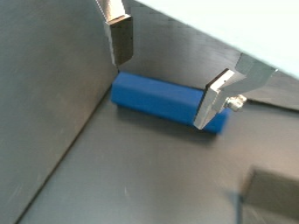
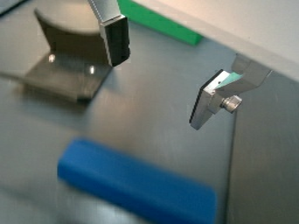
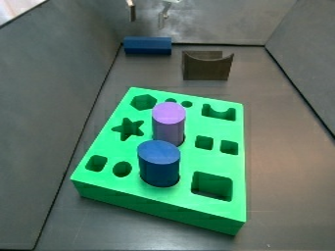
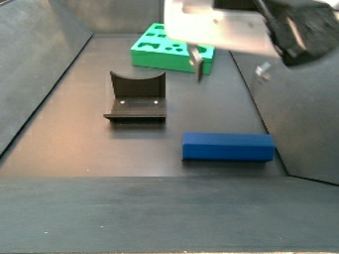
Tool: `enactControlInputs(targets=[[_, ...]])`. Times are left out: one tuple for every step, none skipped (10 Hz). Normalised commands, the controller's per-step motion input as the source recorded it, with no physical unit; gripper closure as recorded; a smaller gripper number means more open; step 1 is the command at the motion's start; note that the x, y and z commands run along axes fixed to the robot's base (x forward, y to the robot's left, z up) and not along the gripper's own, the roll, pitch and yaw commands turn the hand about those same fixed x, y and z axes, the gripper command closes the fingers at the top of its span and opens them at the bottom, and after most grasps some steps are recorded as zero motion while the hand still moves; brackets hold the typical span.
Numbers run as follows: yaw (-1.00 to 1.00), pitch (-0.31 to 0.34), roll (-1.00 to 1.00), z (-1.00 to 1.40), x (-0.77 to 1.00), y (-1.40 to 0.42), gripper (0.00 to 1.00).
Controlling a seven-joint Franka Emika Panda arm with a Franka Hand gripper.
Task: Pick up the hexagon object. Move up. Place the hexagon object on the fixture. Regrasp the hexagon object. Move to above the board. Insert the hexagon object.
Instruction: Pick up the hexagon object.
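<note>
Here the blue bar lies flat on the dark floor at the far end, with the notched brown block just to its right and the green board well apart, nearer the camera. In a wrist view the gripper hangs above the bar, its plates spread wide, one toward each end, holding nothing.

I'm seeing the gripper cropped by the top edge in a side view; the hexagon object is blurring in a wrist view.
</note>
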Motion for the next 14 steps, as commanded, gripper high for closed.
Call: enactControlInputs(targets=[[-0.09,-0.051,0.0,-0.2,-0.24,0.84,0.0],[-0.25,-0.059,0.0,-0.18,-0.11,0.71,0.0],[-0.63,-0.077,0.0,-0.11,0.0,0.37,0.0],[-0.87,-0.073,0.0,-0.14,0.05,0.15,0.0],[-0.86,-0.14,0.0,-0.31,-0.11,0.13,0.0],[-0.36,0.0,0.04,-0.17,-0.5,0.0,0.0],[-0.93,-0.149,-0.09,-0.72,-0.11,0.0,0.0],[-1.0,-0.209,-0.05,-0.7,0.0,0.0,0.0],[-1.0,-0.211,-0.04,-0.69,0.0,0.0,0.0],[-1.0,-0.209,-0.05,-0.7,0.0,0.0,0.0],[-1.0,-0.213,-0.05,-0.69,0.0,0.0,0.0],[-1.0,-0.213,-0.05,-0.69,0.0,0.0,0.0],[-1.0,-0.217,-0.06,-0.68,0.0,0.0,0.0],[-1.0,-0.214,-0.05,-0.68,0.0,0.0,0.0]])
